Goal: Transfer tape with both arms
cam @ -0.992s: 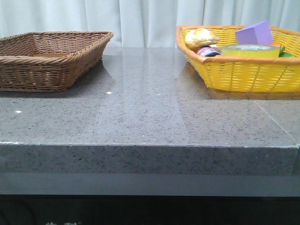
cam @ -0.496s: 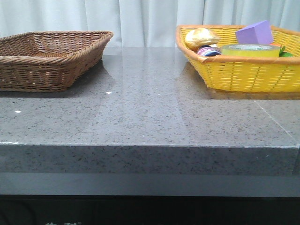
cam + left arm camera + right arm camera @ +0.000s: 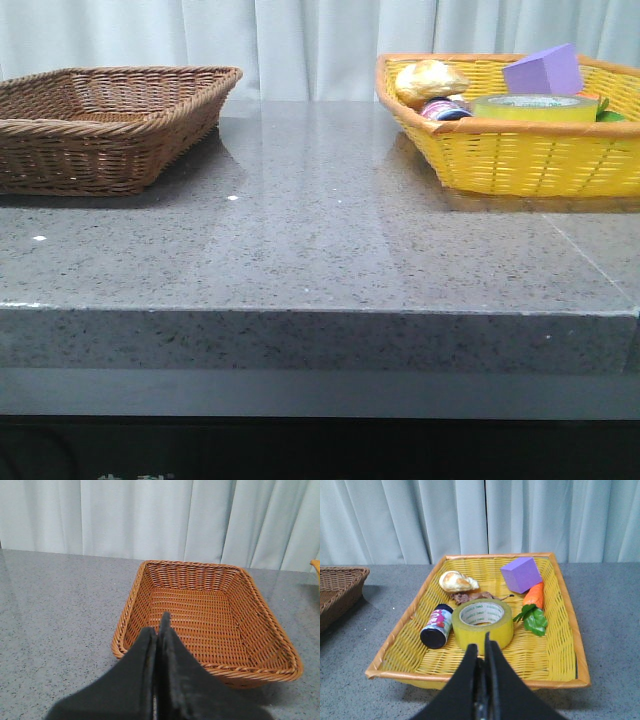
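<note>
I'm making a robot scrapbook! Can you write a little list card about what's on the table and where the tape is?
Table: grey speckled stone
Left basket: brown wicker, nothing in it
Right basket: yellow wicker, holds everything
Tape: yellow roll, lying flat in the yellow basket, hole up
Beside the tape: small can, lying down
Also in basket: purple cube, toy carrot, bread roll, small brown thing, unclear what
Left gripper: shut, holding nothing, facing the brown basket
Right gripper: shut, holding nothing, facing the tape
Task progress: tape not yet picked up

Left claw (image 3: 157, 630), right claw (image 3: 482, 647): closed, empty.
</note>
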{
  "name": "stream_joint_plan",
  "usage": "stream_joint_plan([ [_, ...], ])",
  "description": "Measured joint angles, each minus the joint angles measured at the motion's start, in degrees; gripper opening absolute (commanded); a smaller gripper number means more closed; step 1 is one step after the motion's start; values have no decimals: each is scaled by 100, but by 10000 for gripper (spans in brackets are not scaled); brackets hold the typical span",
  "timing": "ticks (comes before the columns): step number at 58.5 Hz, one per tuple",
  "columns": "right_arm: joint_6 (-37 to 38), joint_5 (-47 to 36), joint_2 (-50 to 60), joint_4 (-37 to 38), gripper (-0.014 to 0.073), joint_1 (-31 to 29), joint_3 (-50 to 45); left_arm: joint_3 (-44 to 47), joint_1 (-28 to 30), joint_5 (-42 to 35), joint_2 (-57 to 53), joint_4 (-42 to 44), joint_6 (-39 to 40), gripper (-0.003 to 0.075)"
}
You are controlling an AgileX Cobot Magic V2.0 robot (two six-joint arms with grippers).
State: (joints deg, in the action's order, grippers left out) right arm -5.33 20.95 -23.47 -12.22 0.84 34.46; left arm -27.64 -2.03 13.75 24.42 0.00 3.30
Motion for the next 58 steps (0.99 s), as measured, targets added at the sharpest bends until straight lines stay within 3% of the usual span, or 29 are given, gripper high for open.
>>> stream_joint_plan([
  [8,0,12,0,0,414,0,0,0,0,-11,0,0,0,520],
  [14,0,-12,-21,0,596,0,0,0,0,-11,0,0,0,683],
  [33,0,-181,-823,-78,597,0,208,-2,0,-11,0,0,0,689],
  [58,533,900,-4578,-202,591,0,2972,-2,0,-11,0,0,0,689],
])
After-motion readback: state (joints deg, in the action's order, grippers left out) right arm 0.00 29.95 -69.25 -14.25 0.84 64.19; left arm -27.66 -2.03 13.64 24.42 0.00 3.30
